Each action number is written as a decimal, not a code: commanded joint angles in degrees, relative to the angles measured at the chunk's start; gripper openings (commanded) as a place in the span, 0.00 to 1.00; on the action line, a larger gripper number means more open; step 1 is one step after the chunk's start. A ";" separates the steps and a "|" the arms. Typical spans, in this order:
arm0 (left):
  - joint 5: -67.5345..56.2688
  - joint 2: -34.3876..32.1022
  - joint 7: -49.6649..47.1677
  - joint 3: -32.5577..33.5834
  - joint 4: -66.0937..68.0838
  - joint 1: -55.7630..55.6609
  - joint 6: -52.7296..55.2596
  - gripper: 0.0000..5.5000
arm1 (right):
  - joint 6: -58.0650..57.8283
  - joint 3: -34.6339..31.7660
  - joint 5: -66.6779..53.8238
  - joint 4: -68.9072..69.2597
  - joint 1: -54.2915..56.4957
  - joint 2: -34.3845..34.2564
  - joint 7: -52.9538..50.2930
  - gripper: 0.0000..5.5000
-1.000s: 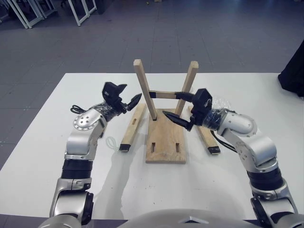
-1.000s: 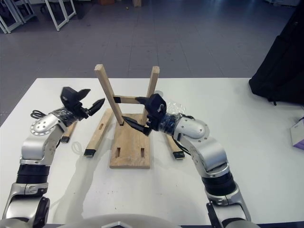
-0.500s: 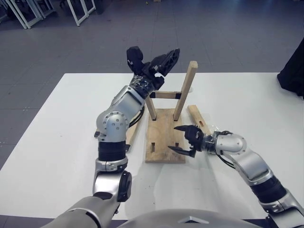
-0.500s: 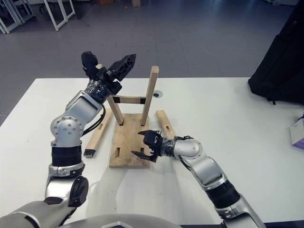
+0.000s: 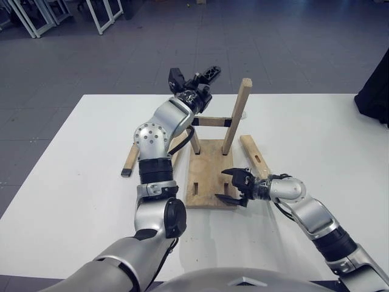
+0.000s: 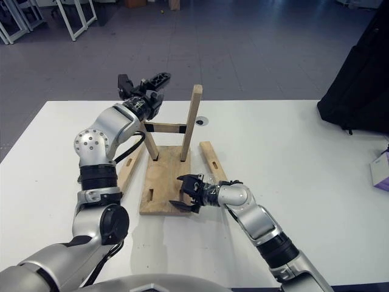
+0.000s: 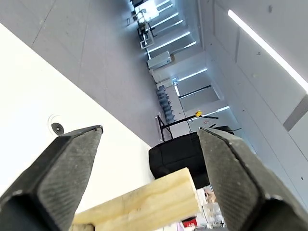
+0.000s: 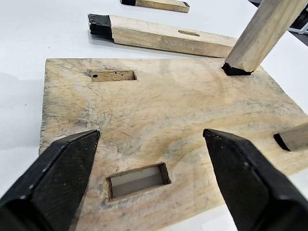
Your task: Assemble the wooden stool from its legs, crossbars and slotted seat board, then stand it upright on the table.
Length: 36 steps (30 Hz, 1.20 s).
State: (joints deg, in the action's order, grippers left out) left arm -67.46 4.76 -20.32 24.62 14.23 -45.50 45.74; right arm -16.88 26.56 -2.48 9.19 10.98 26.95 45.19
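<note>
Roughly halfway: 2 upright legs (image 5: 238,112) and crossbar (image 5: 213,121) sit in seat board (image 5: 209,169); 2 loose legs (image 5: 255,157) lie unfitted; left gripper (image 5: 196,75), right gripper (image 5: 222,185) gape wide.

On the table (image 5: 61,182), the board (image 5: 209,173) carries two upright legs (image 5: 237,115) at its 12 o'clock end, a crossbar (image 5: 213,121) between them. A left leg (image 5: 129,159) lies at the board's 9 o'clock, a right leg (image 5: 254,155) at 2.

Jaws apart, right gripper (image 6: 177,191) sits at the seat board (image 6: 159,176); left gripper (image 6: 146,83) tops a leg (image 6: 151,143).
</note>
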 commanded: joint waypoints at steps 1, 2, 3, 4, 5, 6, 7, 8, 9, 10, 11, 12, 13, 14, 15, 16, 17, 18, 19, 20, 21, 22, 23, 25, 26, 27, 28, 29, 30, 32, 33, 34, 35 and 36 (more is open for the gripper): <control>-5.28 -1.00 -6.27 3.63 -1.33 7.74 5.91 0.67 | -1.69 -0.96 -0.13 0.30 0.28 -0.41 0.08 0.72; -6.31 -1.09 -7.63 4.33 -1.80 9.23 6.69 0.67 | -1.90 -1.14 -0.14 0.50 0.26 -0.45 0.05 0.72; -7.27 -1.22 -8.41 4.48 -2.76 10.49 7.17 0.67 | -1.89 -1.29 0.21 0.36 0.32 -0.42 -0.12 0.72; -8.00 -1.25 -8.75 4.27 -3.64 11.27 7.60 0.67 | -1.88 -1.46 0.43 0.21 0.37 -0.44 -0.28 0.72; -8.46 -1.19 -9.16 3.83 -4.35 11.84 7.98 0.67 | -1.94 -1.64 0.52 0.10 0.49 -0.53 -0.37 0.72; -8.68 -1.01 -9.33 3.38 -4.81 12.18 8.14 0.67 | -1.95 -1.75 0.62 0.03 0.66 -0.68 -0.53 0.72; -8.74 -0.84 -9.53 2.83 -5.16 12.54 8.38 0.67 | -2.05 -1.90 0.52 -0.01 0.89 -0.99 -0.65 0.72; -8.78 -0.65 -9.69 2.43 -5.49 12.86 8.46 0.67 | -2.14 -2.00 0.48 -0.06 1.07 -1.23 -0.76 0.72; -8.86 -0.62 -9.71 2.13 -5.90 13.26 8.58 0.67 | -2.01 -2.04 0.62 -0.17 1.22 -1.44 -1.01 0.72; -8.94 -0.68 -9.66 1.86 -6.37 13.61 8.60 0.67 | -1.96 -2.08 0.73 -0.29 1.30 -1.61 -1.17 0.72; -9.40 -0.81 -9.48 1.59 -7.10 14.01 8.78 0.67 | -1.85 -2.10 0.89 -0.35 1.23 -1.67 -1.34 0.72; -9.72 -1.32 -8.85 1.15 -8.60 14.54 8.98 0.67 | -1.72 -2.14 0.96 -0.23 0.98 -1.60 -1.47 0.72; -10.17 -1.86 -8.20 1.24 -10.01 14.97 8.70 0.67 | -1.60 -2.23 0.89 0.00 0.64 -1.50 -1.54 0.72; -10.25 -2.73 -7.31 1.35 -11.35 15.35 8.32 0.67 | -1.52 -2.36 0.78 0.27 0.34 -1.41 -1.62 0.72; -9.84 -3.99 -6.13 1.49 -13.15 15.92 7.74 0.67 | -1.43 -2.56 0.57 0.52 0.16 -1.37 -1.62 0.72; -9.13 -5.40 -4.63 1.51 -14.83 16.38 7.11 0.67 | -1.20 -2.90 0.28 0.86 -0.05 -1.35 -1.63 0.72; -7.81 -7.39 -2.08 1.24 -17.64 17.03 6.22 0.67 | -1.18 -3.53 -0.22 1.46 -0.27 -1.37 -1.73 0.72; -5.33 -10.38 1.57 0.16 -21.19 18.13 5.42 0.67 | -1.39 -4.37 -0.91 2.24 -0.45 -1.47 -1.81 0.72; -2.47 -13.88 5.77 -0.88 -24.97 19.81 4.66 0.67 | -1.75 -5.40 -1.75 3.17 -0.64 -1.63 -1.89 0.72; -0.34 -16.93 9.39 -1.68 -28.00 21.66 4.26 0.67 | -2.04 -6.35 -2.49 4.00 -0.92 -1.78 -1.95 0.72; 2.16 -20.30 12.96 -2.61 -30.18 23.89 3.96 0.67 | -2.34 -7.20 -3.27 4.83 -1.30 -1.83 -2.05 0.72; 3.67 -22.85 15.89 -3.15 -31.43 25.86 3.96 0.67 | -2.72 -7.86 -4.11 5.46 -1.68 -1.89 -2.08 0.72; 4.07 -25.10 19.09 -3.27 -32.15 27.85 4.34 0.67 | -3.15 -8.36 -4.61 5.98 -2.09 -1.91 -2.20 0.72; 5.75 -29.18 25.96 -3.60 -33.37 31.59 3.70 0.67 | -3.53 -8.73 -4.82 6.23 -2.54 -1.87 -2.62 0.72; 7.95 -31.53 29.22 -4.03 -33.05 33.54 2.78 0.67 | -3.74 -8.76 -4.87 6.22 -2.55 -1.91 -2.81 0.72; 12.05 -34.29 32.14 -5.20 -31.70 35.54 0.91 0.67 | -4.07 -8.86 -4.99 6.21 -2.51 -2.01 -2.99 0.72; 16.86 -36.72 34.25 -6.61 -29.28 37.26 -1.45 0.67 | -4.62 -9.01 -5.16 6.16 -2.45 -2.25 -3.28 0.72; 21.17 -38.49 35.67 -7.85 -27.08 38.55 -3.69 0.67 | -5.18 -9.17 -5.42 6.17 -2.46 -2.48 -3.48 0.72; 26.12 -40.05 36.73 -9.30 -23.77 39.62 -6.75 0.67 | -5.91 -9.35 -5.77 6.37 -2.53 -2.82 -3.82 0.72; 34.41 -41.97 38.11 -11.62 -17.69 40.91 -12.49 0.67 | -7.30 -9.85 -6.75 7.00 -2.72 -3.65 -4.34 0.72; 38.08 -42.63 38.62 -12.87 -14.86 41.31 -14.89 0.67 | -7.85 -10.05 -7.11 7.29 -2.76 -3.94 -4.57 0.72; 40.27 -42.54 38.97 -13.62 -12.37 41.58 -16.06 0.67 | -8.39 -10.32 -7.48 7.51 -2.75 -4.27 -4.96 0.72; 42.55 -42.25 39.12 -14.71 -10.26 41.94 -17.16 0.67 | -8.94 -10.55 -7.83 7.76 -2.68 -4.43 -5.19 0.72; 44.63 -41.67 38.89 -15.72 -8.24 42.07 -17.44 0.67 | -9.43 -10.79 -8.10 8.03 -2.59 -4.51 -5.39 0.72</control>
State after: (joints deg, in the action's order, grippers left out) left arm -26.24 -36.87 18.42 10.77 2.92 -3.87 29.40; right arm -24.97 16.64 -9.40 16.16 8.20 22.74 40.30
